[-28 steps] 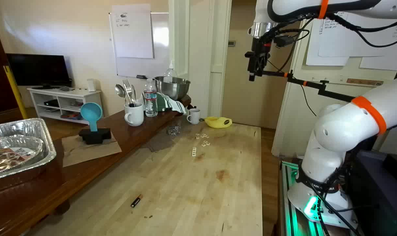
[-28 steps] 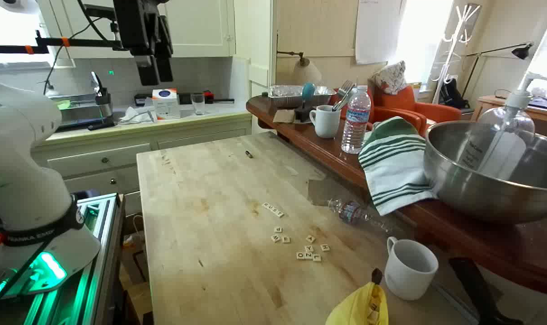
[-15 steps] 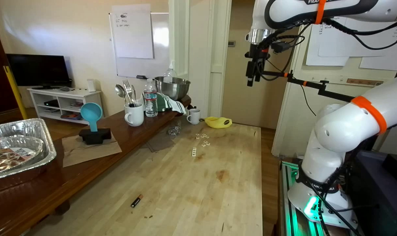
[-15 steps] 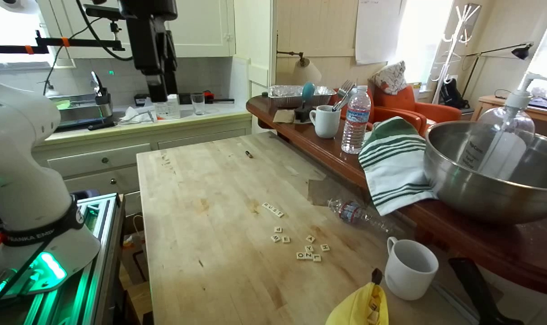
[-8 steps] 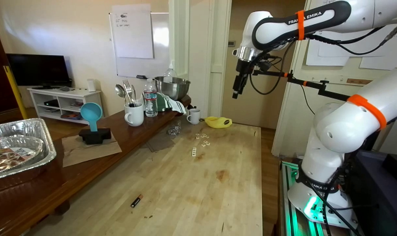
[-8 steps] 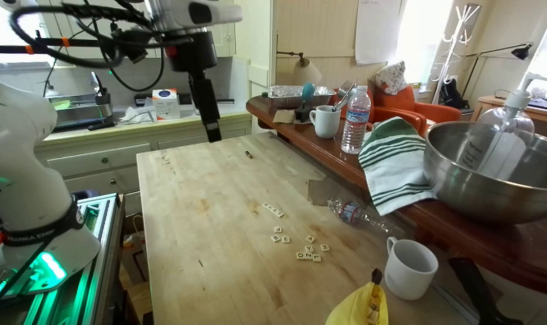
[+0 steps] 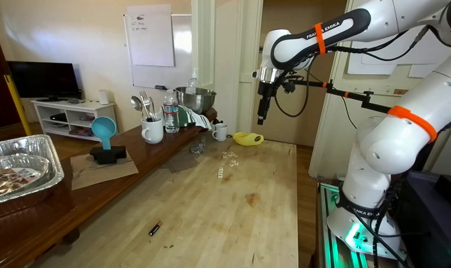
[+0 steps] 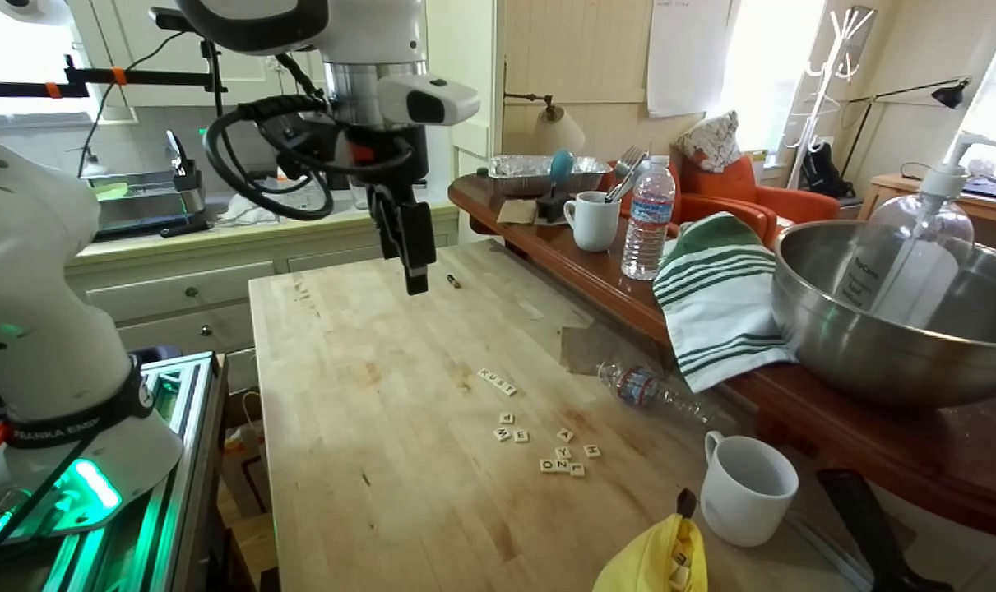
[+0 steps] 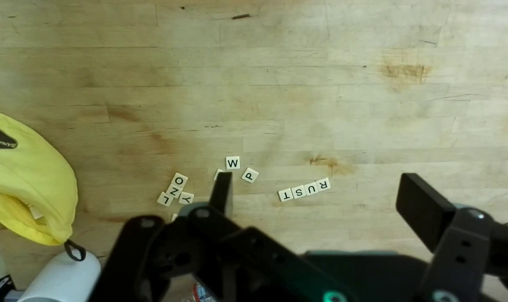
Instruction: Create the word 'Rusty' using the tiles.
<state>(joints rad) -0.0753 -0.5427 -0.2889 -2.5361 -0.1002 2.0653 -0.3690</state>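
Observation:
The tiles are small whitish letter squares on the wooden table. Four of them stand in a touching row reading RUST (image 8: pixel 496 381), also in an exterior view (image 7: pixel 220 172) and in the wrist view (image 9: pixel 304 189). The Y tile (image 8: pixel 562 453) lies among loose tiles, close to the N tile; it also shows in the wrist view (image 9: pixel 186 198). The W tile (image 9: pixel 233 162) and P tile (image 9: pixel 250 175) lie between that cluster and the row. My gripper (image 9: pixel 316 178) is open and empty, high above the table (image 8: pixel 341 460). Its left finger partly hides a tile.
A yellow banana-shaped pouch (image 8: pixel 658 559) and a white mug (image 8: pixel 748 493) stand near the loose tiles. A clear bottle (image 8: pixel 646 386) lies by the raised brown counter (image 8: pixel 563 263). A battery (image 7: pixel 155 228) lies on the table. A metal bowl (image 8: pixel 901 329) stands on the counter.
The arm has reached out and down, and my gripper has come lower and over the table, nearer the tiles. The tiles and other objects have not moved.

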